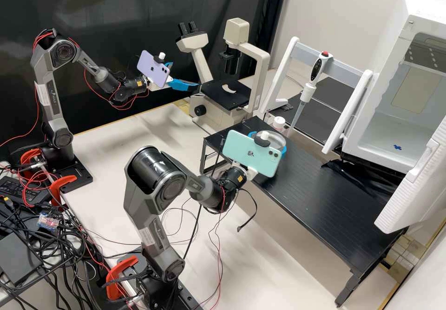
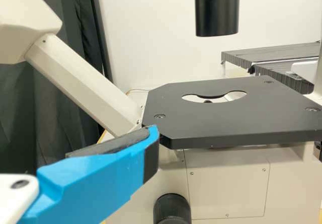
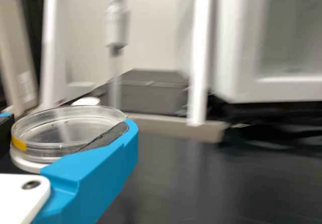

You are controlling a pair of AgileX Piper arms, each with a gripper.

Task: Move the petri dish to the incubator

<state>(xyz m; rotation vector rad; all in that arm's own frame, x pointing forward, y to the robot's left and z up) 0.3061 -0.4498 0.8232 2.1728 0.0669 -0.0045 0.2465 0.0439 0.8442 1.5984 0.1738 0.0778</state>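
Okay, so the petri dish (image 3: 65, 128) is in the right gripper (image 1: 270, 140), near the middle of the high view, just behind the mint phone (image 1: 246, 154). The gripper's blue fingers (image 3: 113, 156) are closed in as far as the dish lets them, one on each side of it. The dish is round and clear, lies flat, and has a bit of yellow on its side. It is by the far left end of the black rack (image 1: 325, 198), but I can't tell if it touches the top.

The left gripper (image 1: 185, 75) is at the upper middle of the high view, by the purple phone (image 1: 153, 70). Its two fingers stand wide apart, and I see nothing held in them. It is near the flat black stage (image 2: 226, 118) of the microscope (image 1: 197, 54).

The white incubator (image 1: 420, 12) is at the upper right of the high view. Its door (image 1: 413, 184) is open, and a little blue mark (image 1: 397, 147) is on its floor. The dish is outside, well apart from it. A pipette (image 1: 307, 91) hangs on a white and grey stand (image 1: 351, 110), right of the middle. A small jar (image 1: 278, 123) with a white lid is just beside the dish.
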